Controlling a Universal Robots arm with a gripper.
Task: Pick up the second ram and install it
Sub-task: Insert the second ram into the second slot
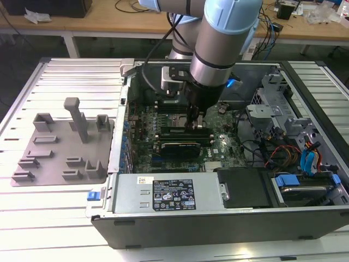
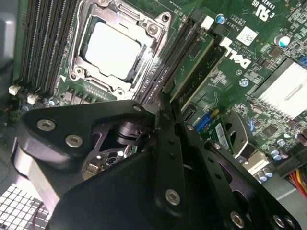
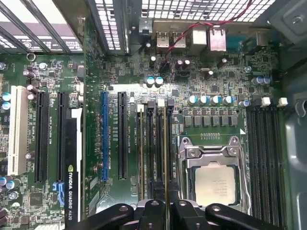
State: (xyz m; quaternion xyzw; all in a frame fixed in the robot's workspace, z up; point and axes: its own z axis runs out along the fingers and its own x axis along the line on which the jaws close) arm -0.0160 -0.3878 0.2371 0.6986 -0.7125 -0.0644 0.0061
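Sitting open on the desk [image 1: 54, 218], the computer case [image 1: 305, 218] has the gripper [image 3: 166, 211] low over the board, pinching the second ram [image 3: 166, 158] edge-on in a slot beside the processor socket [image 3: 213, 177]. Seating step; needs straight downward pressure, I'd judge.

Your exterior view looks down from high and afar; both wrist views ride close above, sharing the CPU socket [image 2: 111, 50] [image 3: 215, 178] at the motherboard's twelve o'clock.

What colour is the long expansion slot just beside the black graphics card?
Blue; the expansion slot shows best in the first wrist view, beside the black graphics card.
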